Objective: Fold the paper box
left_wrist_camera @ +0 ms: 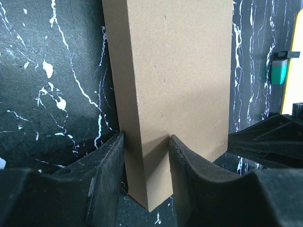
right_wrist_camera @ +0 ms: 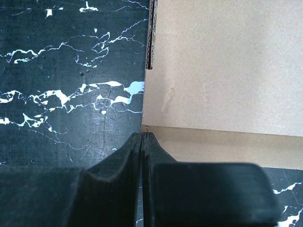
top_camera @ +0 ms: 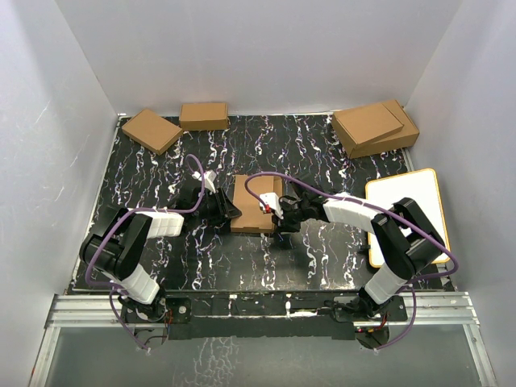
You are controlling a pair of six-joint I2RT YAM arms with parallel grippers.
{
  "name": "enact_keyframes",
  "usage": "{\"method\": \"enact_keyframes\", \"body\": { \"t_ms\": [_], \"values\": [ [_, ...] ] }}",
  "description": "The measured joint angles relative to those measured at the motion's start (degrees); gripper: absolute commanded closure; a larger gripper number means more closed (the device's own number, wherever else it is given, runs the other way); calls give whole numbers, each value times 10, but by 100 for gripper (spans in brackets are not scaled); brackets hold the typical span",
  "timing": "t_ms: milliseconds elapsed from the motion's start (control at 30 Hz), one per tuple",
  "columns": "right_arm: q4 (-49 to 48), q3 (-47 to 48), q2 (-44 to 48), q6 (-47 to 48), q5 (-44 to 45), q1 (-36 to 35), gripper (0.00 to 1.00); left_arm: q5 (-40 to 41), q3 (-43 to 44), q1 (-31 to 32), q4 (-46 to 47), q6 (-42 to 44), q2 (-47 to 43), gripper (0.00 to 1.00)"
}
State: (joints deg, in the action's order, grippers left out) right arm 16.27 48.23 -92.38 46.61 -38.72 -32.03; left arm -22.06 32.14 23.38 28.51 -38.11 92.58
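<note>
Paper box [top_camera: 256, 204] on black marbled table [top_camera: 322, 145], white walls [top_camera: 242, 48], left gripper [left_wrist_camera: 147, 138] clamping it, right gripper [right_wrist_camera: 141, 138] closed

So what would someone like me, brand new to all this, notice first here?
Probably the flat brown paper box in the middle of the black marbled table, with a robot arm reaching in from each side. The left gripper clamps one end of it between its fingers; the right gripper, shut tight, sits at a corner. Larger stacked boxes sit in the far right corner.
</note>
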Motion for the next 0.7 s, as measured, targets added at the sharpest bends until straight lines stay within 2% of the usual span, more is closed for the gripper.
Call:
{"method": "enact_keyframes", "body": {
  "t_ms": [700],
  "values": [
    [12, 0, -3, 15, -18, 13, 92, -9, 0, 0, 11, -3, 7, 63]
  ]
}}
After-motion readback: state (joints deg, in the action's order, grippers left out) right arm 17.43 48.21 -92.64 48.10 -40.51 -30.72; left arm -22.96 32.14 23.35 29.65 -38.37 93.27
